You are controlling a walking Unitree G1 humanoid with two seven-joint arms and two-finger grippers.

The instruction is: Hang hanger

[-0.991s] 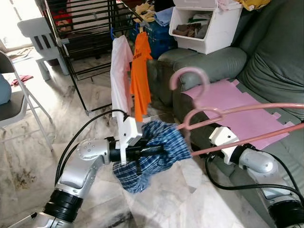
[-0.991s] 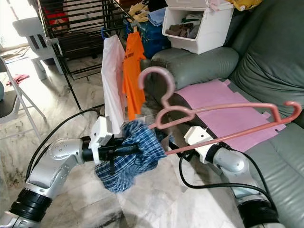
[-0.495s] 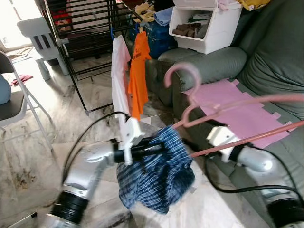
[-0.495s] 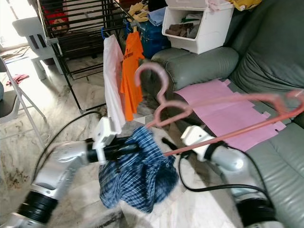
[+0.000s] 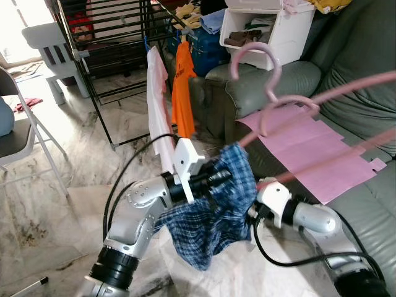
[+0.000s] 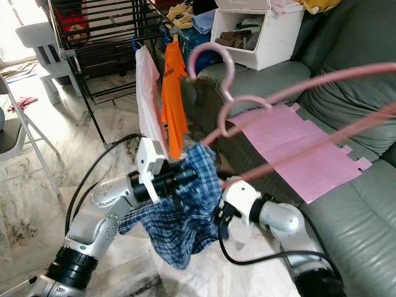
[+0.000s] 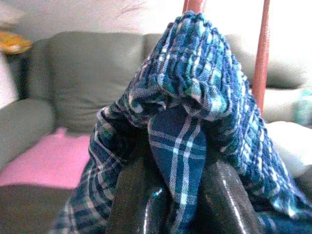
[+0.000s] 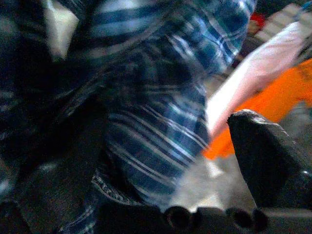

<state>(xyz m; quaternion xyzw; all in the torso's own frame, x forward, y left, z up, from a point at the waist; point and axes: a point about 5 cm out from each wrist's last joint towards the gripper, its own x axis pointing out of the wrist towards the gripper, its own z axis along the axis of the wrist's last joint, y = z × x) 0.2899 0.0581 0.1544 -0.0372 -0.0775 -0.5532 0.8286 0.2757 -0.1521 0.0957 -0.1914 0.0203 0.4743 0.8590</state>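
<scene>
A pink plastic hanger (image 5: 252, 46) is up in the air, hook uppermost, its bars slanting up to the right over the sofa. Its lower end runs into a blue plaid garment (image 5: 216, 216) at chest height. My left gripper (image 5: 226, 177) is shut on the garment's bunched waistband (image 7: 195, 97), which shows pinched between its black fingers (image 7: 134, 195). Coming in from the right, my right gripper (image 5: 252, 209) holds the hanger's lower end, its fingertips buried under the plaid cloth (image 8: 161, 122).
A black drying rack (image 5: 105, 37) stands ahead with a white shirt (image 5: 158, 99) and an orange shirt (image 5: 183, 80) hung on it. At the right is a grey sofa (image 5: 359, 62) with a pink sheet (image 5: 315, 148) and a white bin (image 5: 272, 37). A folding chair (image 5: 25, 136) is at the left.
My left arm has lifted. The hanger has tilted steeper, and its hook sits higher and further right. The plaid garment has unfurled and hangs lower under the left gripper.
</scene>
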